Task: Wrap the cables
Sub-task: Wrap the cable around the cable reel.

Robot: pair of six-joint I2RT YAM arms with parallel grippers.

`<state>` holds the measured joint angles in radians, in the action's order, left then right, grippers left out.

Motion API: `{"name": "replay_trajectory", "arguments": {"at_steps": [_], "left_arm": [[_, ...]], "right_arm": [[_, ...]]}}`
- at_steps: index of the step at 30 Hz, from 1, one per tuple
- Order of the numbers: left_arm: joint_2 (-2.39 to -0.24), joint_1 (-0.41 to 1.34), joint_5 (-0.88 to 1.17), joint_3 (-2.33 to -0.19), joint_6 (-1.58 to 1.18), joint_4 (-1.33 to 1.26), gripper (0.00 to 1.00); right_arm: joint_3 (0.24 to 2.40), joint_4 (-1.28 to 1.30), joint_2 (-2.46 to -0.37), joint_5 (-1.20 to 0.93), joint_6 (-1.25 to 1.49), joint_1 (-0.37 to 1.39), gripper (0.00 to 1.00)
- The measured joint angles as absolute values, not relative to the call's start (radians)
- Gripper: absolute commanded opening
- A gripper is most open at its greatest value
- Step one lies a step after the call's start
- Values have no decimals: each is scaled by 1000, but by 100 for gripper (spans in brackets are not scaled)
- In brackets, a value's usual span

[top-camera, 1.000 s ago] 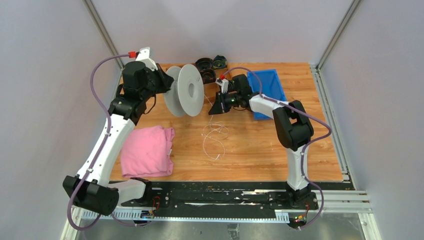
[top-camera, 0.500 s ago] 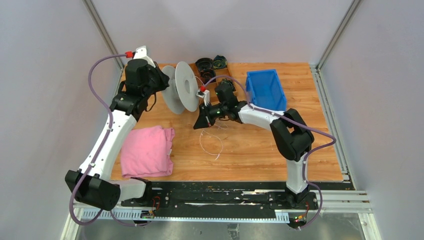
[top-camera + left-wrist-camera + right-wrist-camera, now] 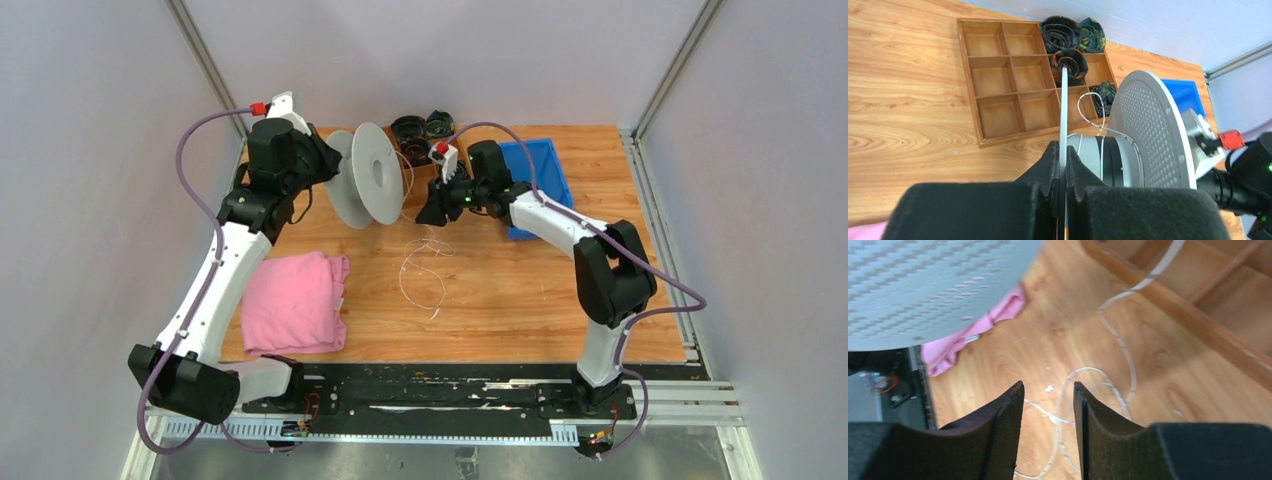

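Your right pincer (image 3: pixel 1048 386) has swung back up beside the spool (image 3: pixel 378 185), jaws now apart and empty, while the left pincer (image 3: pixel 1060 147) stays clamped on its flange, so the cables (image 3: pixel 1135 371) lying loose likely need another pass.

We see the right gripper (image 3: pixel 432 212) back up at the 3 o'clock side of the spool (image 3: pixel 377 186), where half a second ago it hangs low at the spool's 5 o'clock; its jaws now stand apart with nothing between them. The right elbow (image 3: pixel 612 285) swings out toward 3 o'clock, and the forearm crosses the blue bin (image 3: pixel 548 165) again. Against a second ago, we find the spool at much the same angle and the cables (image 3: pixel 420 275) lying in a similar bunch of loops.
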<state>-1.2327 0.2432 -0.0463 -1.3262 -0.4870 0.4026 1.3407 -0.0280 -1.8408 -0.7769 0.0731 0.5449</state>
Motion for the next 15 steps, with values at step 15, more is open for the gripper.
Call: {"name": "replay_trajectory", "arguments": {"at_steps": [15], "left_arm": [[-1217, 243, 20, -1326, -495, 402, 0]], "right_arm": [[1516, 216, -2118, -614, 11, 510, 58]]}}
